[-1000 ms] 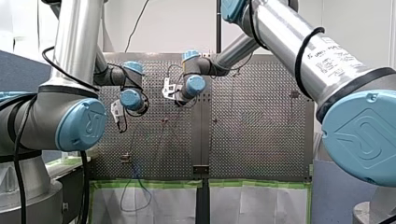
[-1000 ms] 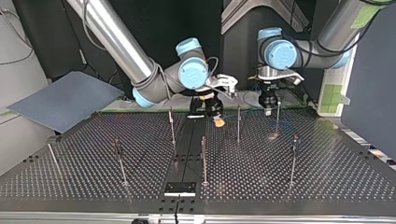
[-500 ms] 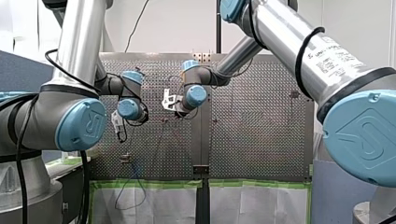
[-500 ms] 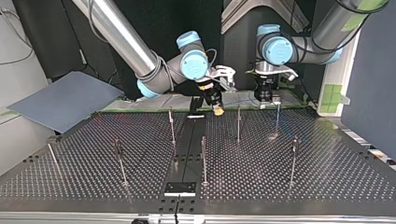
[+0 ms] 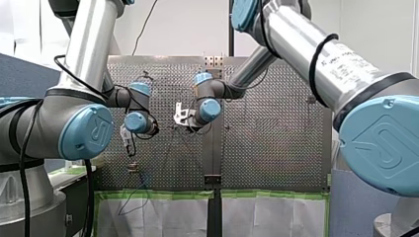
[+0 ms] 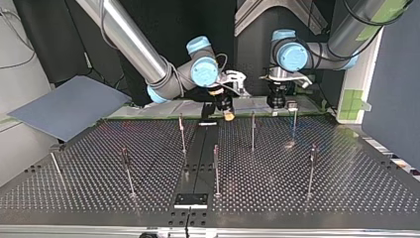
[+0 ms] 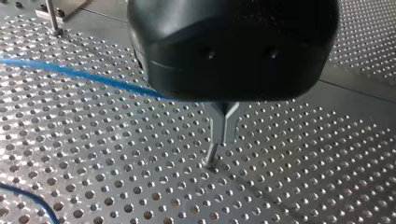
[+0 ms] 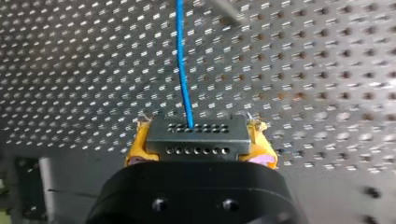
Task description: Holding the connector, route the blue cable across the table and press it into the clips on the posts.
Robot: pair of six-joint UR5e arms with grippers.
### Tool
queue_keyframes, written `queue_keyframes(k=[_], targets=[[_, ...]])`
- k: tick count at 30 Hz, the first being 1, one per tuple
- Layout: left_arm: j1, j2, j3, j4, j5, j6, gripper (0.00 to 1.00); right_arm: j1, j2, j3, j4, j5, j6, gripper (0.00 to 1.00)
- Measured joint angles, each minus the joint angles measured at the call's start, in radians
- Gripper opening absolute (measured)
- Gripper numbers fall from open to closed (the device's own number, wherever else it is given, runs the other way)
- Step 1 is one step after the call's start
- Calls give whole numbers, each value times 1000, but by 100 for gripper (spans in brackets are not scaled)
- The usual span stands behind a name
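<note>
My right gripper has its yellow pads shut on a dark connector with rows of holes. The blue cable runs straight out of the connector, over the perforated table. In the top view this gripper hangs near the far edge, by a thin post. My left gripper is beside it to the right. In the left wrist view its metal fingers are shut. The raised cable leads to them and disappears behind the gripper's black body.
Several thin posts stand on the table, among them one left of the middle strip and one at the right. A blue-grey sheet lies off the table's left corner. A slack cable loop hangs over the front view's near edge.
Both grippers have drawn back toward the top view's far edge. My right gripper carried the connector with it. The hanging cable loop has shortened.
</note>
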Motion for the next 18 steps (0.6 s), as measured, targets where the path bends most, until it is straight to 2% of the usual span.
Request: queue_keyframes(k=[7,11,18], targets=[[1,-15,17,13,8,-4,0,-19,9,-6,-4,-5,14,0],[3,-43,41,8,10,2,0,-31,10,-7,-5,-8,26,0],[11,-98,78,15,-1,6,0,-48,10,-7,-13,-22,37,0]])
